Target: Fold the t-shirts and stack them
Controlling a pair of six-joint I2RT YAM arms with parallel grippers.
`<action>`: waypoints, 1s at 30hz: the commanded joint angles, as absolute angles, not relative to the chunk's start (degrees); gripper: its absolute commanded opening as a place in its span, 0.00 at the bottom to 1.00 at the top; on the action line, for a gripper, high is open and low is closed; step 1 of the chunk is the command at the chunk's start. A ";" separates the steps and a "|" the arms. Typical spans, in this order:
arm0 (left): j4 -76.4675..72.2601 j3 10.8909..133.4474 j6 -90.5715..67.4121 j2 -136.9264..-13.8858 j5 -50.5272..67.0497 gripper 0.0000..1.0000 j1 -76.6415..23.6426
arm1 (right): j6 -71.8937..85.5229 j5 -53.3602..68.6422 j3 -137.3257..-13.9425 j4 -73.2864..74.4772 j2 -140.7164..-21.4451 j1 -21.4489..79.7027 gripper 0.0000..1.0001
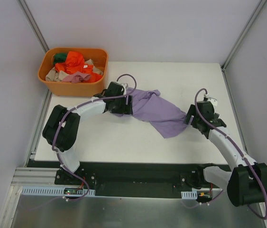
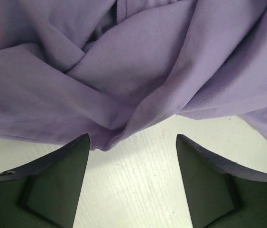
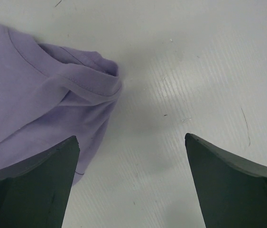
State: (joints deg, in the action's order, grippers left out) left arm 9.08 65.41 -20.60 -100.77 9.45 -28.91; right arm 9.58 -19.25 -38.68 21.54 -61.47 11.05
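A large lavender t-shirt (image 1: 154,111) lies crumpled across the middle of the white table (image 1: 124,142). My left gripper (image 1: 126,105) is at its left end. In the left wrist view that gripper (image 2: 132,137) is open over bare table, and the shirt's folded edge (image 2: 124,71) lies just beyond the fingertips, close to the left one. My right gripper (image 1: 188,118) is at the shirt's right end. In the right wrist view it (image 3: 131,137) is open with nothing between its fingers, and the shirt's hem (image 3: 38,104) lies by the left finger.
An orange tub (image 1: 71,88) stands at the table's back left corner. It holds bunched t-shirts: orange-red (image 1: 74,61), green (image 1: 59,57), beige (image 1: 52,73) and pink (image 1: 76,77). Frame posts rise at both back corners.
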 commanded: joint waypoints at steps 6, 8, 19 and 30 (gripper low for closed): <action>7.38 65.74 -18.64 -103.36 14.41 0.36 -29.27 | 15.37 -21.09 -43.85 17.76 -68.11 9.84 0.96; 7.38 65.66 -18.46 -102.92 14.33 0.13 -29.27 | 16.00 -20.13 -44.56 16.18 -69.95 9.67 0.96; 7.12 62.49 -20.56 -94.22 10.37 0.00 -29.27 | 21.88 -12.93 -50.36 13.28 -79.10 9.32 0.94; 6.59 60.38 -21.27 -89.39 7.92 0.00 -29.27 | 24.70 -10.37 -52.20 9.05 -89.55 10.02 0.68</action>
State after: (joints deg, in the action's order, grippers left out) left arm 7.51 61.65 -20.25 -93.30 11.16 -28.91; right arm 22.98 -11.05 -48.73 11.57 -85.95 9.61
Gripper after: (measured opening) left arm 0.006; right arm 0.741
